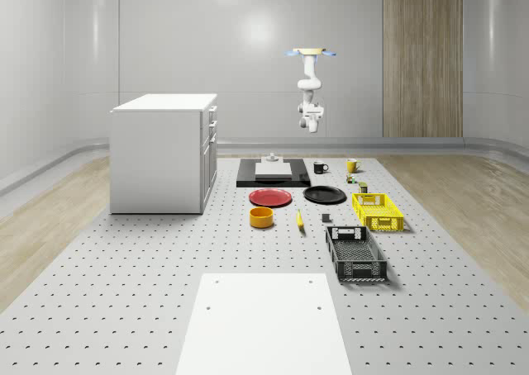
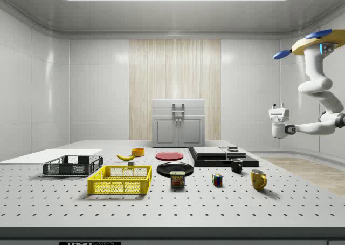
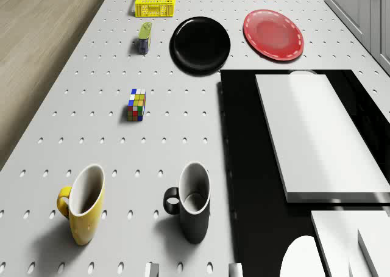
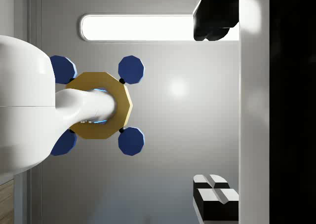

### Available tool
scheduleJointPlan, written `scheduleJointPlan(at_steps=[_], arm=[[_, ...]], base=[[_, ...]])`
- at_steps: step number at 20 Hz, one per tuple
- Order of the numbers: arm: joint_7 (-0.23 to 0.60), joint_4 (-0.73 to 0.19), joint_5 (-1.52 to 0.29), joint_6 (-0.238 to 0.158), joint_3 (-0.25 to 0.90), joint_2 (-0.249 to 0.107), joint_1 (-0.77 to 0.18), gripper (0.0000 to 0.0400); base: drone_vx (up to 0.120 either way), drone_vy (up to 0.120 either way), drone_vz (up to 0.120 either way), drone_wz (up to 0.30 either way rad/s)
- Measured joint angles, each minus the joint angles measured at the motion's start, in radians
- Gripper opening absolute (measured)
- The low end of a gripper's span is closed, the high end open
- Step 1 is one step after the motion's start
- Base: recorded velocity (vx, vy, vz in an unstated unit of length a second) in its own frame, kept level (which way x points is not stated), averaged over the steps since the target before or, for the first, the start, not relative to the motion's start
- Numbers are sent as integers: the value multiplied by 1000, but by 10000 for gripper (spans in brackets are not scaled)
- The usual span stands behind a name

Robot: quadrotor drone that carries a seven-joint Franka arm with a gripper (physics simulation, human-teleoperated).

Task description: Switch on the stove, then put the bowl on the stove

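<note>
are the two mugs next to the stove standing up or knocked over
Both upright. In the drone view the yellow mug and black mug stand on their bases beside the stove, open mouths upward.

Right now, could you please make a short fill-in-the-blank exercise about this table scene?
1. The drone hovers above the far end of the ____.
2. The orange bowl sits in front of the ____ plate.
3. Beside the black mug stands a ____ mug.
4. The black crate lies nearer the whole-scene camera than the ____ crate.

Missing words: table; red; yellow; yellow
</note>
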Motion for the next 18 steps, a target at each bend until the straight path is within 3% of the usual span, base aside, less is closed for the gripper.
scheduleJointPlan(at_steps=[9, 15, 18], arm=[[-2, 189, 1, -135, 2, 47, -4, 400], [-2, 266, 2, -178, 3, 76, -5, 400], [-3, 283, 2, -187, 3, 82, -6, 400]], base=[[0, 0, 0, 0], [0, 0, 0, 0], [107, -107, 0, 0]])
